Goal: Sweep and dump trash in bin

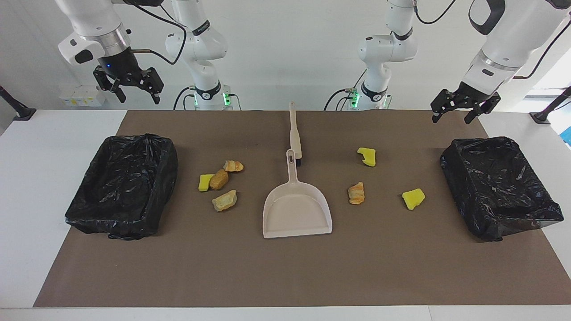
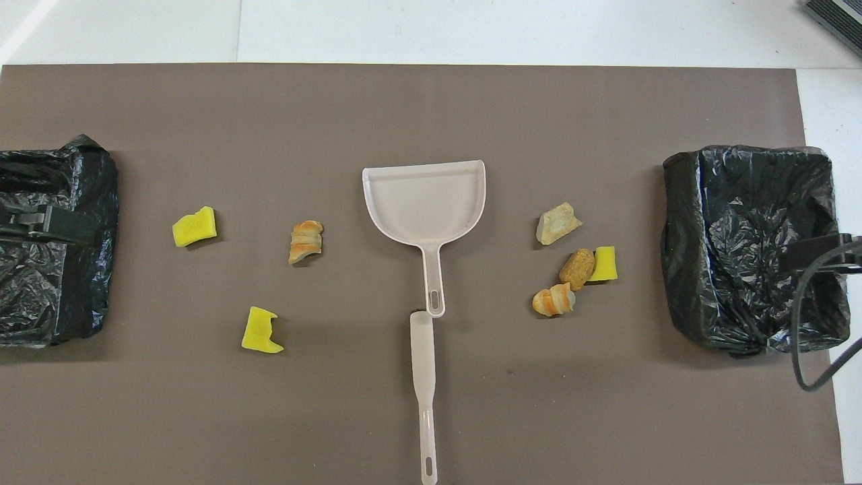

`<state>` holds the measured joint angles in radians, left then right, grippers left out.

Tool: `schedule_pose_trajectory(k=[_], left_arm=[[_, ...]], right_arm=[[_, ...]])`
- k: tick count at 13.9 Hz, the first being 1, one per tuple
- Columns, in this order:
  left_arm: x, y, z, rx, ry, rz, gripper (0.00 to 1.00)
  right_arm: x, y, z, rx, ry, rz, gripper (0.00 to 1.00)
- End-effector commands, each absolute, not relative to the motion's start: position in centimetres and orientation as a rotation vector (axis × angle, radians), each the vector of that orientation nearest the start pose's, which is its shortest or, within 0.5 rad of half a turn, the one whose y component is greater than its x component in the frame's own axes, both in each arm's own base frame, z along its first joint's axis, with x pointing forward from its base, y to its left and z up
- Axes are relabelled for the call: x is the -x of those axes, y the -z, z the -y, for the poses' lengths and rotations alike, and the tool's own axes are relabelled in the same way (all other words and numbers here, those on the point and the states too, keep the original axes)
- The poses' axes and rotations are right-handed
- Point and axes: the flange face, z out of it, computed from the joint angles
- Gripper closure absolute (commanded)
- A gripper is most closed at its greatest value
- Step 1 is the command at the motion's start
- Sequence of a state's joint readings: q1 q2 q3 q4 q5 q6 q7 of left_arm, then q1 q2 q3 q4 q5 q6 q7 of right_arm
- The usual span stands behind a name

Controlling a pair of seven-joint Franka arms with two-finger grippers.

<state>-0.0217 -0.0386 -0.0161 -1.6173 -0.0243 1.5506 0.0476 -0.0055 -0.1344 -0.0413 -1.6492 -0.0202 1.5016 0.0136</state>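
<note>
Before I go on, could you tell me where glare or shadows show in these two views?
Facing view: glossy highlights on both black bin liners, bright window at the edge. Overhead view: soft shadows beside the dustpan and brush; liner sheen again.

White wall [image 1: 290,44]; white table [image 1: 40,178] under brown mat [image 1: 285,267]; bright window [image 1: 551,76].
</note>
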Motion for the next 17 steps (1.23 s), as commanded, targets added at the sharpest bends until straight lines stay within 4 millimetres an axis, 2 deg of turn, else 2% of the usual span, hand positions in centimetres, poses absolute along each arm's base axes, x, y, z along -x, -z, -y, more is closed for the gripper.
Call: schedule_pose_trajectory(k=[1,4,8,17], left_arm=[[-53.3,-62.4,2.3,3.149,-0.031,-0.143,0.0],[-53.4,-62.4,2.4,3.148,-0.024,-0.147,0.0],[-53.4,-62.2,2.4,3.152,-0.029,-0.138,0.0],[-53.1,-61.7,2.3,3.156,-0.053,-0.143,0.0]], right_arm=[[-50.2,-65.6,2.5,3.138,0.021,-0.089,0.0],[-50.1,-65.6,2.5,3.136,0.012,-0.079,0.0],[-50.2,-65.6,1.5,3.138,0.024,-0.05,0.0],[-50.2,-65.7,1.5,3.138,0.01,-0.036,0.0]])
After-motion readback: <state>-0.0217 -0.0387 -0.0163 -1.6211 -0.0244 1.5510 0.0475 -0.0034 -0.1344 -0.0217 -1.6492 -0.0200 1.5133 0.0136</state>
